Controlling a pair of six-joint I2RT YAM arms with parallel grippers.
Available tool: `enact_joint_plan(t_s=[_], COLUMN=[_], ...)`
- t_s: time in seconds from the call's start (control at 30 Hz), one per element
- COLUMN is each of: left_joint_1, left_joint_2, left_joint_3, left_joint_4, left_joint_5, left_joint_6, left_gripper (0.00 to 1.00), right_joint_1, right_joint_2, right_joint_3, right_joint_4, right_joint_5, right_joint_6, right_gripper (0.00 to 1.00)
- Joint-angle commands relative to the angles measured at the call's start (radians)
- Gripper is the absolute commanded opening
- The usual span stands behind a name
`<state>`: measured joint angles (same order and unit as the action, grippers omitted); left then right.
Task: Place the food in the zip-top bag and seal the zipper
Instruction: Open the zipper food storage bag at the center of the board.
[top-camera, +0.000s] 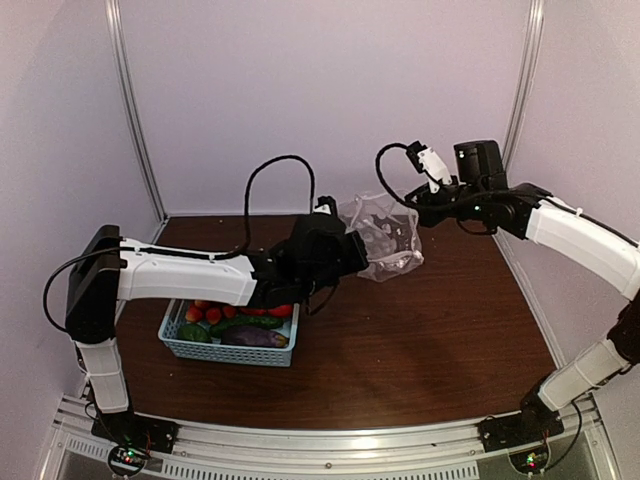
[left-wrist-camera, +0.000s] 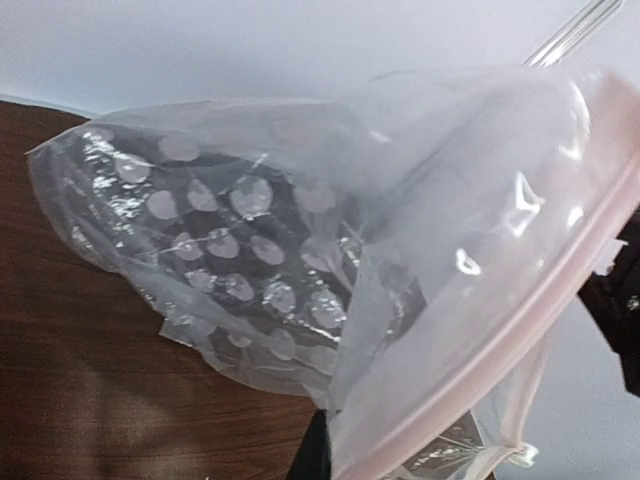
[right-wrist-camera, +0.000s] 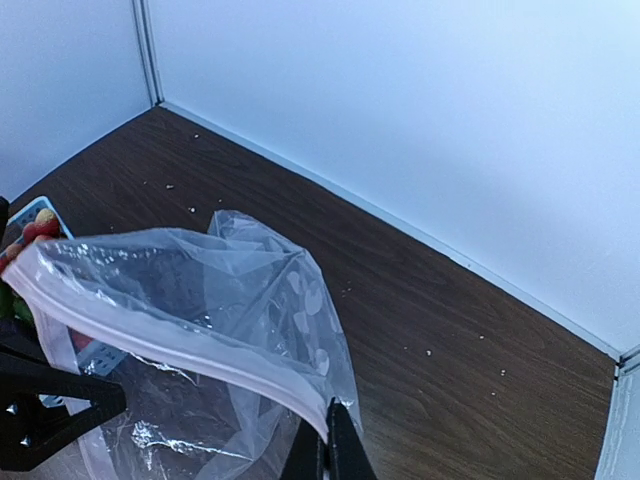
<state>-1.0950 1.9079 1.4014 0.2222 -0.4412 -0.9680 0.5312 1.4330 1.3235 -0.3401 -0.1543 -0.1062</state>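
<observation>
Zip-top bag (top-camera: 385, 235) between hands | left hand (top-camera: 356, 261) clamped on bag | right hand (right-wrist-camera: 325, 442) clamped on zipper (right-wrist-camera: 180, 345)

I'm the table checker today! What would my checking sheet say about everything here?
Surface: dark brown wood-grain table.
Job's things: zip-top bag held up by its mouth edge, mouth open, no food seen inside; food lies in the light-blue basket.
Clutter: pale specks on the table.
Hands: left hand and right hand each shut on the bag's mouth edge.
Cables: black cables loop above both arms.
Surroundings: pale walls, metal corner posts.
</observation>
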Motion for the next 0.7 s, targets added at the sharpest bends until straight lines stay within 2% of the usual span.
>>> enact_joint_plan(t_s=[0.0, 0.2, 0.27, 0.3, 0.4, 0.5, 0.67], left_joint_1=[-0.006, -0.006, -0.006, -0.006, -0.006, -0.006, -0.006], left_joint_2=[0.016, 0.042, 0.042, 0.041, 0.014, -0.049, -0.195], left_joint_3=[0.021, 0.066, 0.066, 0.063, 0.049, -0.007, -0.143], left_joint_4=[-0.063, -0.101, -0.062, -0.018, 0.065, 0.115, 0.058], left_joint_5=[-0.081, -0.087, -0.054, -0.019, 0.082, 0.159, 0.163], left_joint_6=[-0.068, -0.084, -0.049, -0.005, 0.086, 0.152, 0.193], left_gripper=[0.0, 0.0, 0.0, 0.08, 0.39, 0.54, 0.71], right_joint_1=[-0.004, 0.012, 0.012, 0.012, 0.011, 0.01, -0.064], right_joint_2=[-0.082, -0.08, -0.068, -0.063, -0.059, -0.06, -0.033], right_joint_3=[-0.004, -0.037, -0.038, -0.038, -0.043, -0.036, 0.021], right_joint_4=[0.017, 0.01, -0.001, -0.006, -0.005, -0.009, -0.044], right_joint_5=[0.149, 0.148, 0.15, 0.161, 0.186, 0.193, 0.194], right_joint_6=[-0.016, -0.01, -0.008, -0.007, -0.008, -0.009, -0.012], right_gripper=[0.0, 0.0, 0.0, 0.0, 0.0, 0.0, 0.0])
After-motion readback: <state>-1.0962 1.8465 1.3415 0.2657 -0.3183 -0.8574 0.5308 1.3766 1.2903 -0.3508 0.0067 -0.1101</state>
